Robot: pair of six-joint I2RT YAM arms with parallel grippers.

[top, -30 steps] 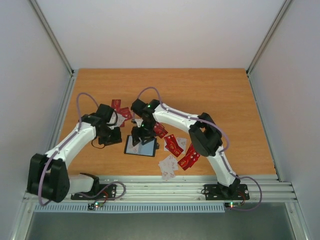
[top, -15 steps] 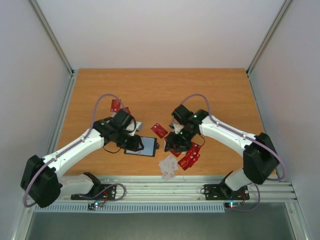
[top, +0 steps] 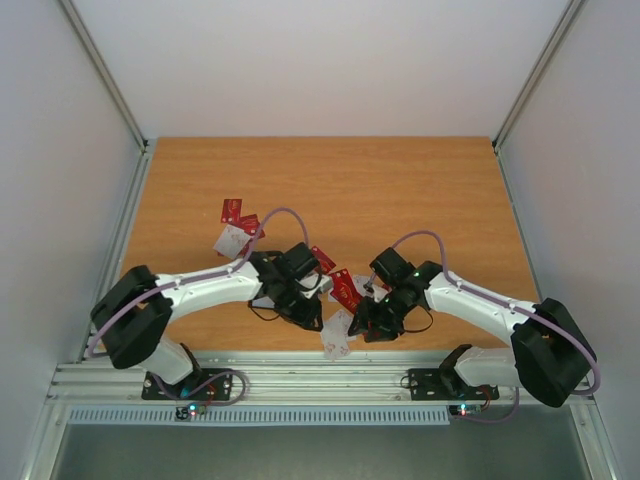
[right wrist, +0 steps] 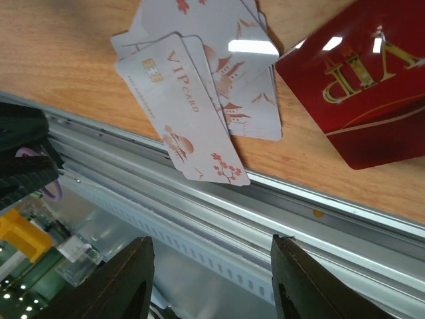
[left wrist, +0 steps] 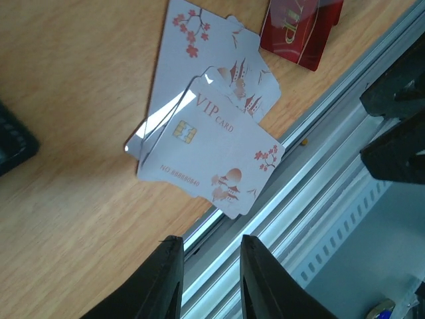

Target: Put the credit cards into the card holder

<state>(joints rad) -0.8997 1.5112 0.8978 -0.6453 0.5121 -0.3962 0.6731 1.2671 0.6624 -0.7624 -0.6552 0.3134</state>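
Observation:
A small pile of white credit cards (top: 337, 335) with red marks lies at the table's near edge, one card overhanging the rail. The left wrist view shows the pile (left wrist: 212, 153) just ahead of my left gripper (left wrist: 211, 240), which is open with a narrow, empty gap. My right gripper (right wrist: 212, 240) is open wide and empty, hovering over the rail short of the same white cards (right wrist: 192, 106). From above, the left gripper (top: 305, 310) and right gripper (top: 368, 322) flank the pile. My left arm hides the card holder from above; a black corner (left wrist: 12, 143) shows.
Red cards (top: 345, 288) lie between the two wrists and more sit at the back left (top: 232, 212). A red card (right wrist: 362, 100) lies right of the white pile. The aluminium rail (top: 300, 370) runs along the near edge, with a drop beyond it.
Both arms have swung toward the near edge. My left gripper crossed over the card holder to the white pile and its jaws narrowed slightly. My right gripper moved right and toward the near edge, to the pile.

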